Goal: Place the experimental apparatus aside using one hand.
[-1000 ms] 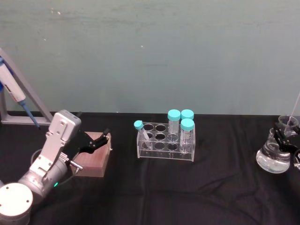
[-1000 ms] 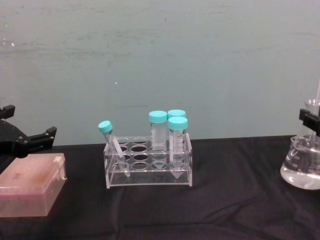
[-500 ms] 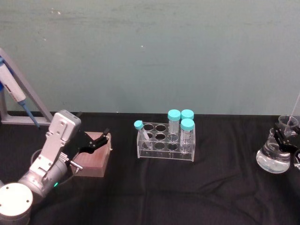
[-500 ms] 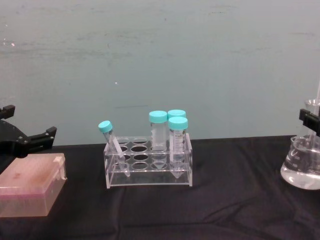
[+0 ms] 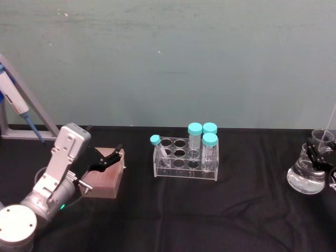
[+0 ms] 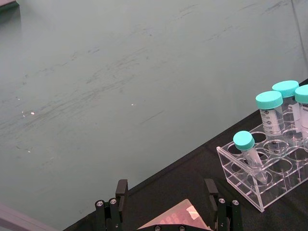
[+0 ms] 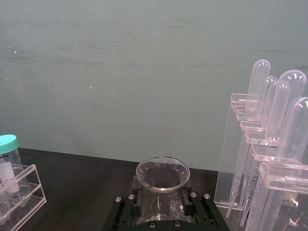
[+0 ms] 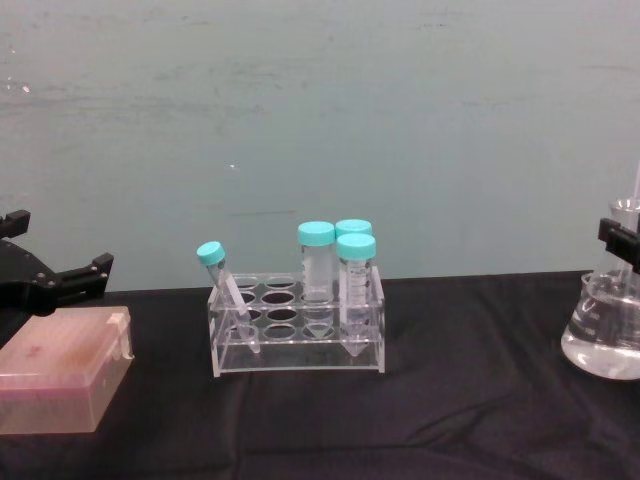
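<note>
Here right gripper [image 5: 318, 156] clamped on flask [image 5: 307, 176] neck; left gripper [image 5: 107, 158] apart.

So the table [image 5: 220, 220] has a black cloth over it. Middle of the frame there's a clear tube rack [image 5: 185, 165] with four teal-capped tubes [image 5: 195, 137] in it. Lower left sits a brownish box [image 5: 105, 176], and a conical flask [image 5: 308, 174] with clear liquid stands at the far right edge.
</note>
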